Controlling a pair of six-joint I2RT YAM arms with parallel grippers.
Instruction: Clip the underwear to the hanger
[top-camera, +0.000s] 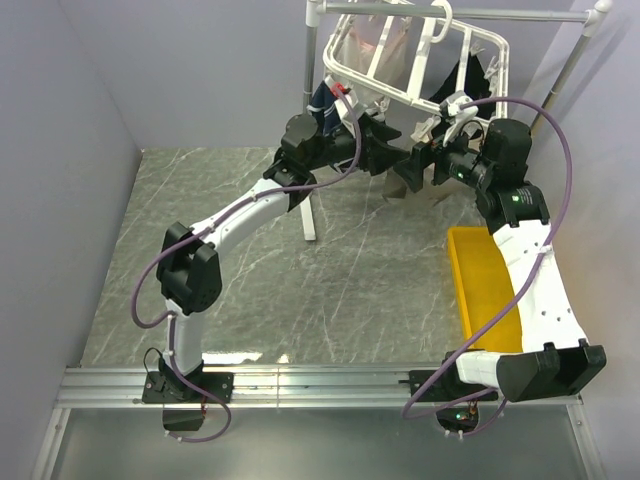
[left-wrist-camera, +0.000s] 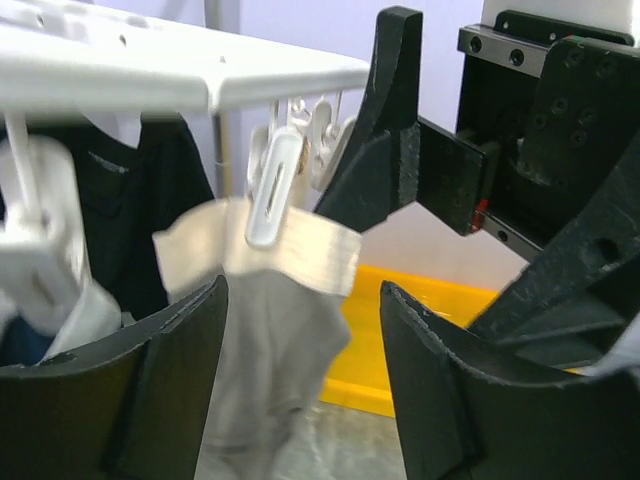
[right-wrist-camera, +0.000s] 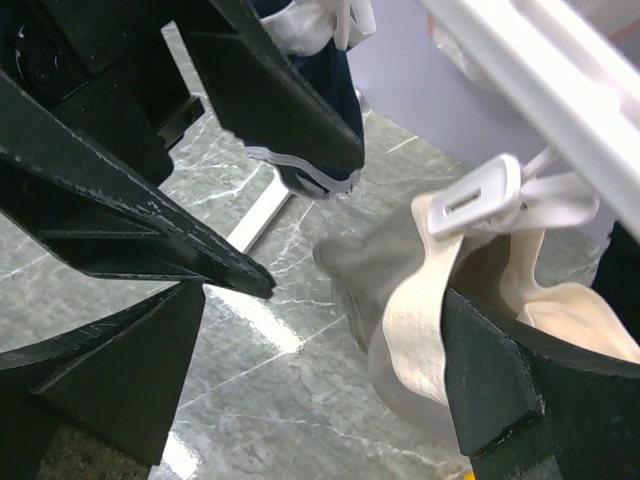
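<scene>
The underwear (left-wrist-camera: 262, 350), grey-brown with a beige waistband (left-wrist-camera: 305, 250), hangs by that waistband from a white clip (left-wrist-camera: 272, 190) of the white hanger (left-wrist-camera: 200, 70). My left gripper (left-wrist-camera: 303, 287) is open, and the fabric dangles just beyond its fingers without being pinched. The right wrist view shows the same underwear (right-wrist-camera: 395, 270) under its clip (right-wrist-camera: 470, 200). My right gripper (right-wrist-camera: 325, 295) stands wide open, with the waistband beside its right finger (right-wrist-camera: 500, 380). From above, both grippers (top-camera: 385, 155) (top-camera: 412, 172) meet under the hanger (top-camera: 385, 88) and partly hide the underwear.
Navy briefs (right-wrist-camera: 320, 150) and a black garment (left-wrist-camera: 110, 200) hang on neighbouring clips. A grey metal pole stand (top-camera: 310, 120) carries the hanger. A yellow bin (top-camera: 485, 285) sits on the marble tabletop by the right arm.
</scene>
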